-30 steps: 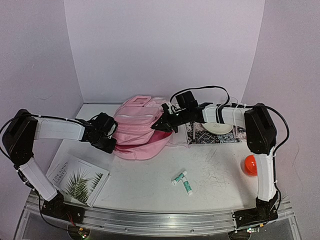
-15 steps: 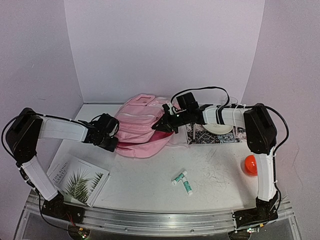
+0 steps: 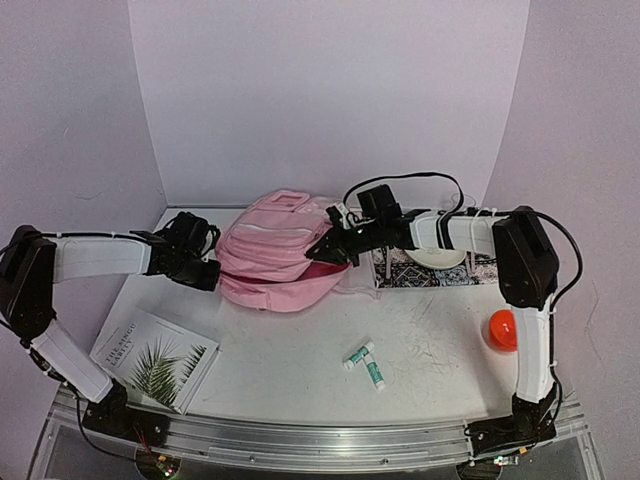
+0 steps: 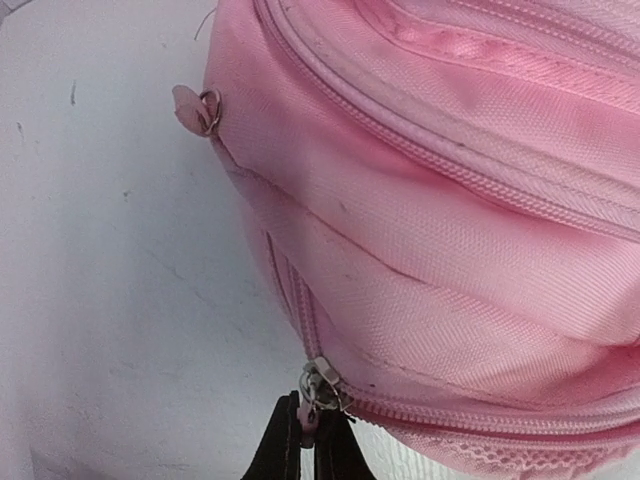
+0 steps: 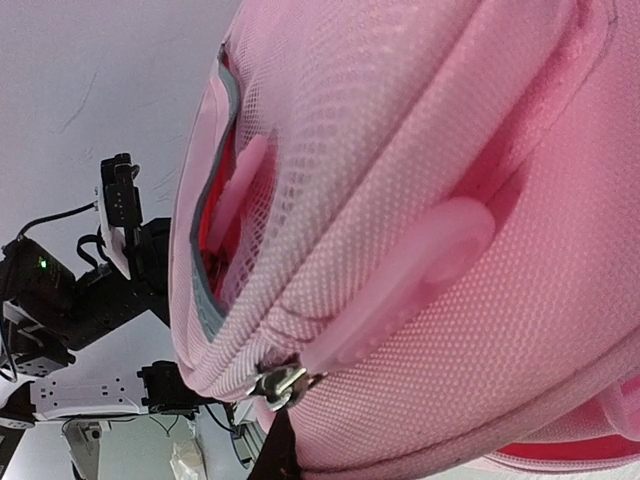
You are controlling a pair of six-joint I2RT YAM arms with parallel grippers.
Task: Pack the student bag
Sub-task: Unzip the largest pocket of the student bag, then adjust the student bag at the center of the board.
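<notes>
Pink bag [image 3: 275, 268], left claw [image 4: 308, 428] pinched shut on left zip pull [image 4: 320, 390], right claw [image 5: 278, 448] likewise on bag's edge beside right zip slider; hard opposing tugs could slip either free.

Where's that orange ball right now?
In the top view, the orange ball lies at the right edge of the table, beside the right arm, nearer the bases than the patterned mat.

The white, scuffed table [image 3: 300, 340] carries the pink student bag [image 3: 275, 265], which lies between the left gripper [image 3: 210, 273] and the right gripper [image 3: 322, 250]. A leaf-printed booklet [image 3: 155, 358] lies on the base side of the left gripper. Two green-and-white tubes [image 3: 366, 363], touching each other, lie on the base side of the right gripper. A patterned mat [image 3: 400, 272] lies just to that gripper's right, and an orange ball [image 3: 503, 328] lies well beyond.
</notes>
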